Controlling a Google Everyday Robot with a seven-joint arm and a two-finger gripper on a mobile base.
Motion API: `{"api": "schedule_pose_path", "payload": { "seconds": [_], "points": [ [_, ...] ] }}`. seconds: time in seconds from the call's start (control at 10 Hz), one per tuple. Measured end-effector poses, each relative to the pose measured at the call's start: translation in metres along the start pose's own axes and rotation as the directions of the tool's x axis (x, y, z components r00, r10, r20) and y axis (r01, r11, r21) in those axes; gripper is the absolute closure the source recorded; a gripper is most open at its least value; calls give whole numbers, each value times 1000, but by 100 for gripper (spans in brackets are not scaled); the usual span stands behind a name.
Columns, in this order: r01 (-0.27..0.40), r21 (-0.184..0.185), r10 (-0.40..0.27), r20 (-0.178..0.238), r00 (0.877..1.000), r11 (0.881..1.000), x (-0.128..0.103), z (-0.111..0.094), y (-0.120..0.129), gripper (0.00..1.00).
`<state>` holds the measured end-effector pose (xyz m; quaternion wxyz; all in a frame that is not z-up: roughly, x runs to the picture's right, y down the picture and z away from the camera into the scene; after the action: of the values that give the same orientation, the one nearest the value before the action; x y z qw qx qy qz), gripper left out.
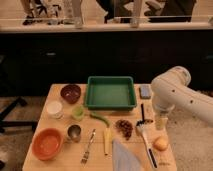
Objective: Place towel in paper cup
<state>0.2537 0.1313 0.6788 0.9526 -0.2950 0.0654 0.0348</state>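
The towel point(125, 157), a pale blue-grey cloth, lies at the table's front edge, right of centre and partly cut off by the frame. The paper cup point(54, 109), white and wide-mouthed, stands on the left side of the table. My white arm point(172, 92) reaches in from the right. Its gripper point(160, 121) hangs over the table's right edge, above and to the right of the towel and far from the cup. The gripper is open with nothing in it.
A green tray point(110, 93) sits at the back centre, with a dark red bowl point(70, 93) to its left and a sponge point(145, 91) to its right. Near the paper cup are a green cup point(77, 112), a metal cup point(74, 132) and an orange bowl point(47, 143). A fork point(88, 145), a spatula point(145, 135) and an orange fruit point(160, 143) lie near the towel.
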Motion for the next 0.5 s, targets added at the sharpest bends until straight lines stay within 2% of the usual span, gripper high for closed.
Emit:
{"api": "schedule_pose_path", "payload": {
  "seconds": [0.5],
  "points": [
    [-71,-49,74,62,995,996,-15,12,10,20]
  ]
}}
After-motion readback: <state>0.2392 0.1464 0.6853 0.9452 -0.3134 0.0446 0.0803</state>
